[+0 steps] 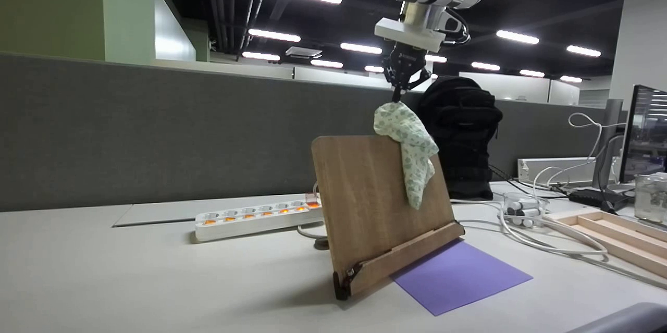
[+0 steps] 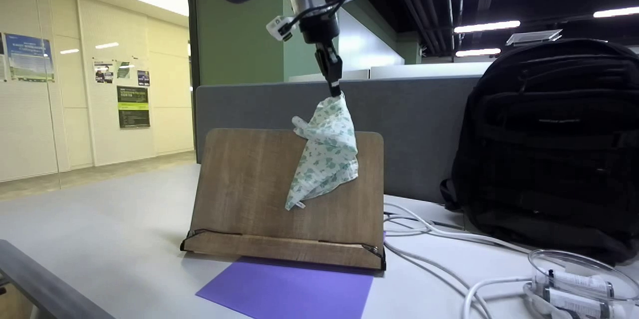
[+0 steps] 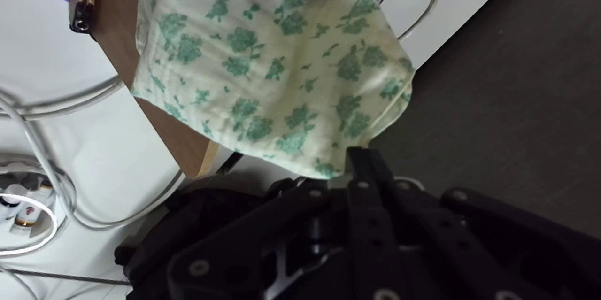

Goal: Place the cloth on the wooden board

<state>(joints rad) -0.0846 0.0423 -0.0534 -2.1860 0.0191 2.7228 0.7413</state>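
Note:
The cloth is white with green floral print and shows in both exterior views (image 1: 415,153) (image 2: 327,149) and in the wrist view (image 3: 263,56). The wooden board (image 1: 359,192) (image 2: 244,184) stands tilted back on the table, with a ledge along its lower front; part of it shows in the wrist view (image 3: 117,18). My gripper (image 1: 397,97) (image 2: 335,92) (image 3: 364,152) is shut on an upper corner of the cloth, above the board's top edge. The cloth hangs down in front of the board's upper face. I cannot tell how much of it touches the board.
A purple sheet (image 1: 464,278) (image 2: 294,291) lies under the board's front. A white power strip (image 1: 255,221) is behind it. A black backpack (image 1: 461,135) (image 2: 549,149) stands against the grey partition (image 1: 156,135). White cables, a glass container (image 2: 584,279) and a wooden tray (image 1: 615,239) are beside the board.

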